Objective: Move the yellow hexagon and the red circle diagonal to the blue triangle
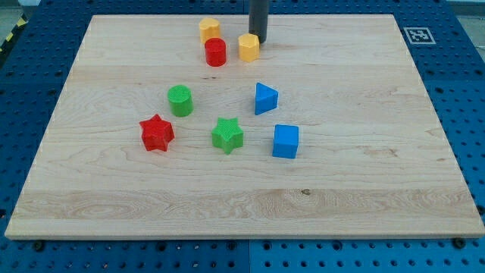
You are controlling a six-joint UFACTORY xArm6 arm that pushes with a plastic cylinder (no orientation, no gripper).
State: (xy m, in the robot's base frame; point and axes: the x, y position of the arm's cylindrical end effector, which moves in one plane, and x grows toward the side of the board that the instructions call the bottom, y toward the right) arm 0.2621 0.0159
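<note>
The yellow hexagon (248,47) sits near the view's top, right of the red circle (215,52). The blue triangle (265,98) lies below and to the right of both, near the board's middle. My tip (259,40) stands just right of and slightly behind the yellow hexagon, touching or nearly touching its upper right edge. The rod rises out of the view's top.
A second yellow block (209,29) sits above the red circle. A green circle (180,100), a red star (157,133), a green star (227,135) and a blue cube (286,141) lie mid-board. The wooden board (379,189) rests on a blue pegboard table.
</note>
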